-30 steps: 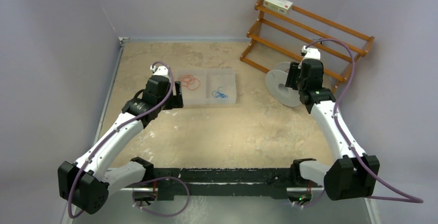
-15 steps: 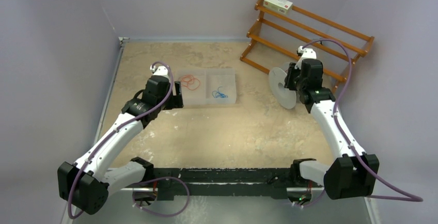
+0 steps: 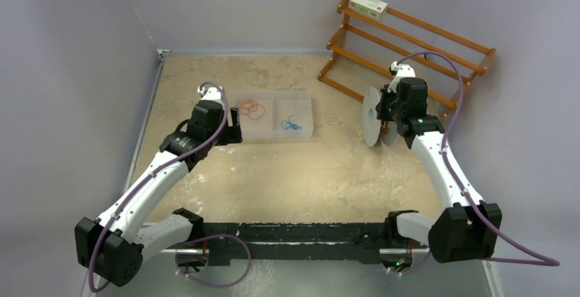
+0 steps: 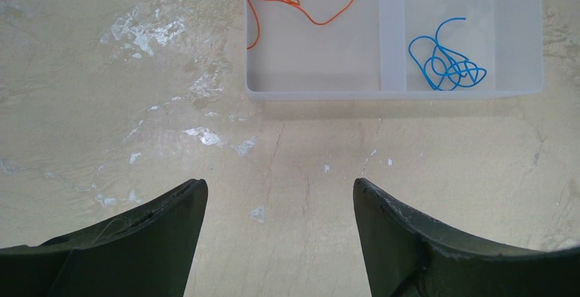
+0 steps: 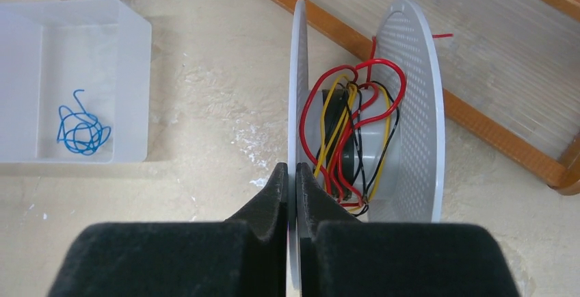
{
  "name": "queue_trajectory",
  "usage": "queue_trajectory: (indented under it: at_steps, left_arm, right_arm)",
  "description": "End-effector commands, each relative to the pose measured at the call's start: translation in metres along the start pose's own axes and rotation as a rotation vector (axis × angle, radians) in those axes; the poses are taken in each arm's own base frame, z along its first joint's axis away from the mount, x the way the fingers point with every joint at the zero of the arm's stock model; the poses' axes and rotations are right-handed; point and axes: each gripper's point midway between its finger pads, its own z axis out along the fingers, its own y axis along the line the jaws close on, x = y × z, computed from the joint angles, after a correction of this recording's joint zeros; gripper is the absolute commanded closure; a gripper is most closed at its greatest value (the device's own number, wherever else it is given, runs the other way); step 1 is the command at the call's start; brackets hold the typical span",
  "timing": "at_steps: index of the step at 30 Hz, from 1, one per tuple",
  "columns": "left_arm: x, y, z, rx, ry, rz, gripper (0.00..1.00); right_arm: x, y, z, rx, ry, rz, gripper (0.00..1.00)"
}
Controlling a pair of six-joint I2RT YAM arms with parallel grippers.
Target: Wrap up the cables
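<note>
A red-orange cable (image 4: 333, 22) (image 3: 253, 109) lies curled in the left compartment of a clear tray (image 4: 321, 95) (image 3: 273, 137). A blue cable (image 4: 448, 68) (image 5: 82, 131) sits tangled in the right compartment. My left gripper (image 4: 280, 187) (image 3: 236, 131) hovers open over bare table just in front of the tray, holding nothing. A white spool (image 5: 410, 105) (image 3: 373, 115) stands on edge at the right, with red, yellow and black wires (image 5: 349, 126) looped loosely round its hub. My right gripper (image 5: 295, 174) is shut on the spool's left flange (image 5: 295, 92).
A wooden rack (image 3: 410, 37) (image 5: 479, 115) stands just behind the spool at the back right, with a small box (image 3: 368, 4) on its top shelf. Walls close in the table at the left and back.
My right gripper has closed on the spool's flange, and the spool has tipped from lying slanted to standing on edge. The left arm has not moved.
</note>
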Motion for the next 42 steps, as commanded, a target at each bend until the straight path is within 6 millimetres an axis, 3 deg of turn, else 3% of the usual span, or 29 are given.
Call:
queue_trajectory:
  at_steps: [1, 9, 19, 28, 33, 42]
  left_arm:
    - [-0.014, 0.000, -0.005, 0.010, -0.059, 0.004, 0.22]
    - [-0.024, 0.005, -0.011, -0.024, -0.097, -0.020, 0.22]
    - [-0.063, 0.032, -0.050, -0.167, -0.219, -0.093, 0.21]
    - [-0.091, 0.045, -0.093, -0.226, -0.298, -0.172, 0.19]
    - [-0.091, 0.055, -0.106, -0.279, -0.291, -0.210, 0.17]
    - [-0.090, 0.058, -0.131, -0.233, -0.331, -0.246, 0.16]
  right_arm:
    - [-0.044, 0.020, -0.029, -0.094, -0.108, -0.005, 1.00]
    - [-0.057, 0.048, -0.066, -0.196, -0.134, -0.008, 1.00]
    - [-0.069, 0.142, -0.123, -0.425, -0.148, 0.020, 1.00]
    - [-0.052, 0.234, -0.141, -0.606, -0.091, -0.006, 1.00]
    - [-0.037, 0.281, -0.149, -0.635, -0.067, -0.015, 1.00]
    - [0.006, 0.347, -0.138, -0.574, -0.023, -0.025, 1.00]
